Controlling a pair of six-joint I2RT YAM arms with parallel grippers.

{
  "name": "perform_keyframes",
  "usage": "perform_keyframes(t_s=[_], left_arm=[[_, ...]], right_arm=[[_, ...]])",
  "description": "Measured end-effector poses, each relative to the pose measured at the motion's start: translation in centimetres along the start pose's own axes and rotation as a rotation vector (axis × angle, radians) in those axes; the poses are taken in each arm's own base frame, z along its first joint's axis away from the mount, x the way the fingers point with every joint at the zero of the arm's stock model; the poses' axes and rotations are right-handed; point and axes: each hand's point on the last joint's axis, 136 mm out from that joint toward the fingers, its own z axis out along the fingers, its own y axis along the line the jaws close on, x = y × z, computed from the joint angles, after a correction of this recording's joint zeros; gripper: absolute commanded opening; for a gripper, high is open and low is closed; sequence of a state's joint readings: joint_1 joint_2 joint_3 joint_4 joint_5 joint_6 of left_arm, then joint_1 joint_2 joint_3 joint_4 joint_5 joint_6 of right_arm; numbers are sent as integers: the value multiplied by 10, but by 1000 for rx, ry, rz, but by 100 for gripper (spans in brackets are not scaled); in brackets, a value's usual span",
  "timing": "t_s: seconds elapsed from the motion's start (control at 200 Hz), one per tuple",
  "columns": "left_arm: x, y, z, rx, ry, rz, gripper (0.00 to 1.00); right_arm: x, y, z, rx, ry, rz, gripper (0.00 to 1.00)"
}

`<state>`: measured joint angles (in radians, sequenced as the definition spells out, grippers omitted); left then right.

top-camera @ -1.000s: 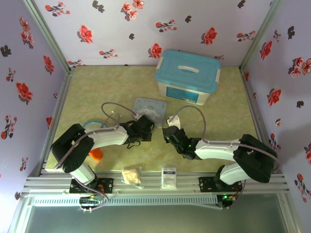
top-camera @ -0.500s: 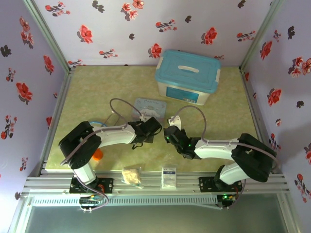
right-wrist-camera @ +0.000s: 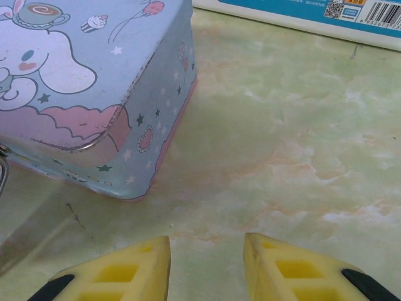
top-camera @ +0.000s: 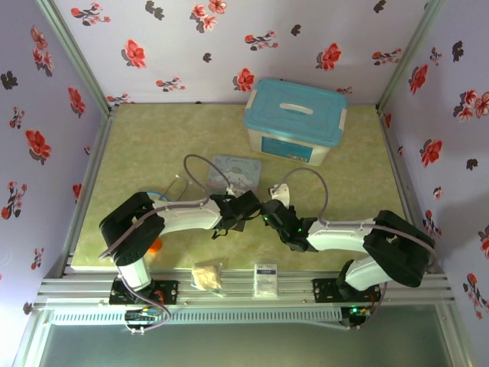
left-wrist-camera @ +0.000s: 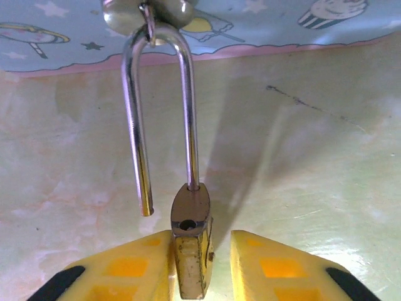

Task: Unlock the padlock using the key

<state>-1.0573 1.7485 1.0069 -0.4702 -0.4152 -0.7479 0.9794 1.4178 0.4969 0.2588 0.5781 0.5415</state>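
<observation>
Right: the scuffed, squarish brass padlock point(left-wrist-camera: 191, 257) sits between the left gripper's point(left-wrist-camera: 201, 241) yellow pads. The left pad touches it and there's a slim gap on the right, so I can't tell if it's clamped. Its smooth silvery U-shackle point(left-wrist-camera: 188, 113) is popped, with the bend hooked in the pastel tin's point(left-wrist-camera: 263, 25) hasp. The right gripper point(right-wrist-camera: 207, 251) has its jaws apart and holds nothing, over the mottled green tabletop point(right-wrist-camera: 301, 157).

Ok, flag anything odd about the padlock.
On the padlock, the shackle is sprung open: one leg hangs free of the brass body, the loop hooked through the clasp of the tin. The left hand brackets the body.
</observation>
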Motion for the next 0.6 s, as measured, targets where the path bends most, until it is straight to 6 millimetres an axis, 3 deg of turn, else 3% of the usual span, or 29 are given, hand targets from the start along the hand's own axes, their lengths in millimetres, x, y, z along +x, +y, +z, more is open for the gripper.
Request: perform_keyframes(t_s=[0.36,0.6], left_arm=[[-7,1,-5,-75,-18,45,26],[0,2,-5,-94,-4,70,26]], right_arm=[[-1,-5,-2,18,-13,21,35],[-1,-6,-2,20,-16,22,35]])
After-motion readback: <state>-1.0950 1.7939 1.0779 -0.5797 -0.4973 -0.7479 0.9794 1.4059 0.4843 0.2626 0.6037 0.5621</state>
